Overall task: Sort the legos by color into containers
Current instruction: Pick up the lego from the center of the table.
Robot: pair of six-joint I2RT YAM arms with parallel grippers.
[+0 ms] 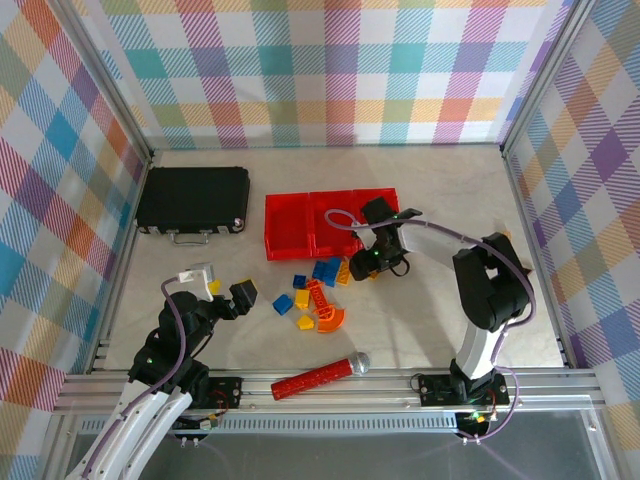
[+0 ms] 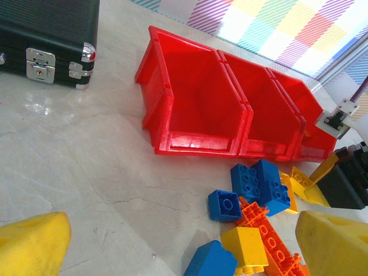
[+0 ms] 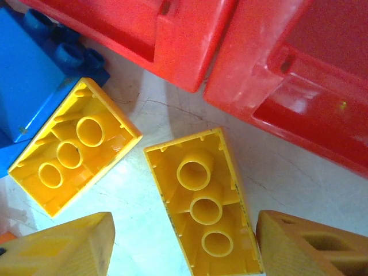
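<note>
- Black case lies flat against the left wall.
- Left gripper sits left of the pile. Its yellow fingers are spread wide and hold nothing.
- Red containers stand mid-table. The left and middle bins look empty, and the right one is partly hidden.
- Legos lie scattered on the table just in front of the bins.
- Right gripper is at the bins' front edge, jaws open astride an upturned yellow brick without clamping it.
- Bare table lies behind and right of the bins.
</note>
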